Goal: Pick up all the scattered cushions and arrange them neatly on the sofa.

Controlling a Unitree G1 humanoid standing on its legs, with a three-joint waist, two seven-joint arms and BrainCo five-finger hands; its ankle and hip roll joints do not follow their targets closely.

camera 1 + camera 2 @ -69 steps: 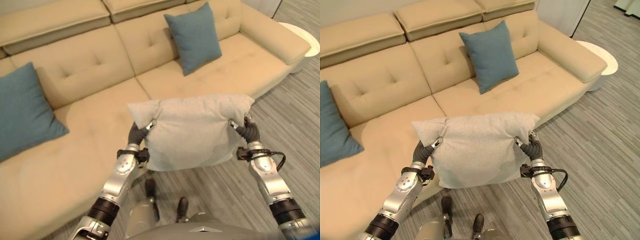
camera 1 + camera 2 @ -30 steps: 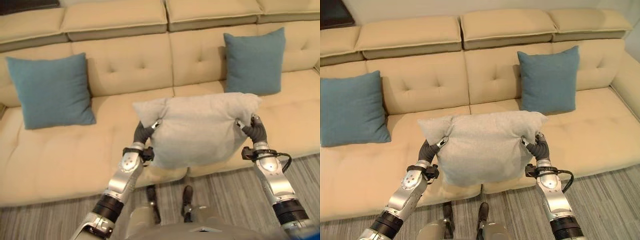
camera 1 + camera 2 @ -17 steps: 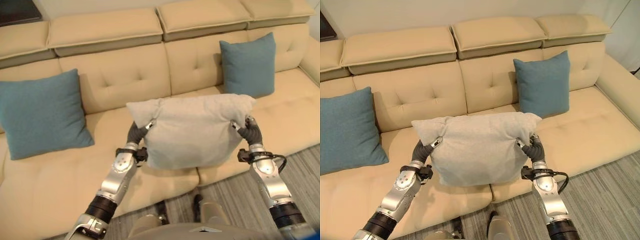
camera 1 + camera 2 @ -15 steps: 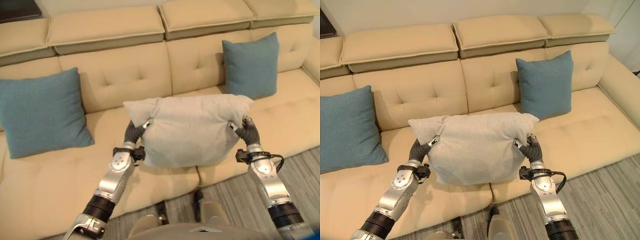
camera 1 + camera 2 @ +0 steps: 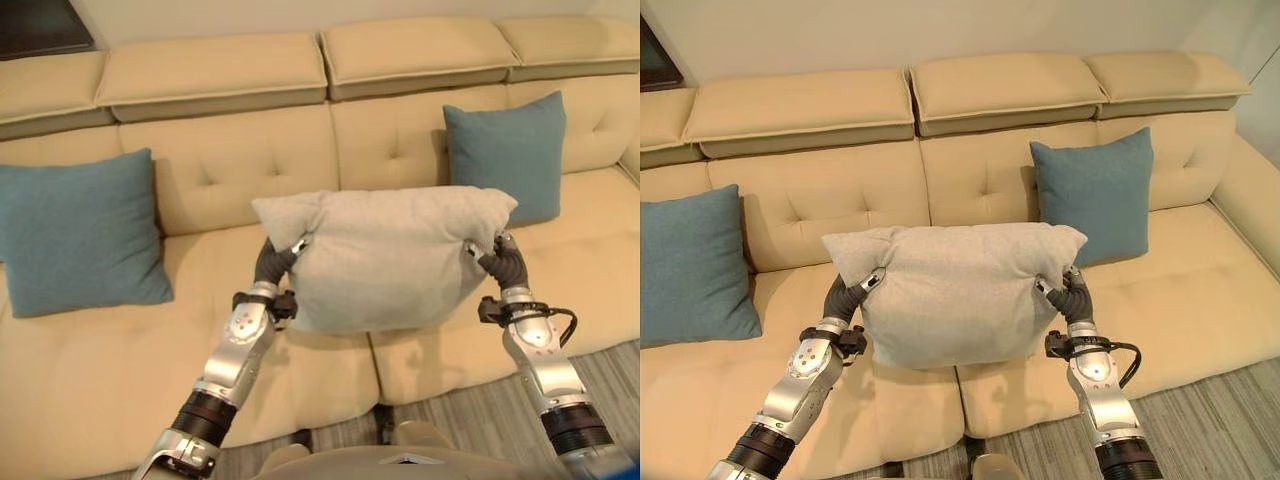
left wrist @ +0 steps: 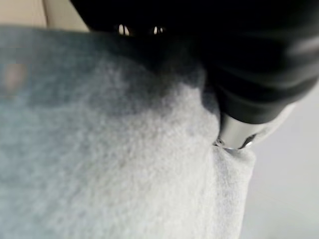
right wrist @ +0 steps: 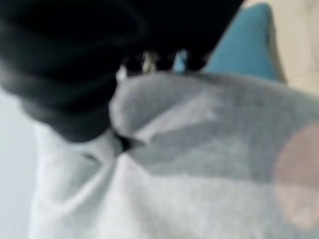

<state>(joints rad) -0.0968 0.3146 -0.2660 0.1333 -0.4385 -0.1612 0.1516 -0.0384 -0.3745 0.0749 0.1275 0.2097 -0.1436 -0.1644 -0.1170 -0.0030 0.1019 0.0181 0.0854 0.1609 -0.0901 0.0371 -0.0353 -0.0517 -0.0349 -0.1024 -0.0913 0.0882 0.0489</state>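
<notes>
My left hand [image 5: 847, 296] and right hand [image 5: 1069, 295] pinch the grey cushion's [image 5: 955, 290] top corners, above the sofa's [image 5: 1200, 290] bare middle seat

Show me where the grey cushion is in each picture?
Left eye view: grey cushion in the middle, held before the sofa.
Right eye view: middle, likewise.
Left wrist view: close up, past the hand.
Right wrist view: close up.
Shared landmark: the blue cushion behind it.
</notes>
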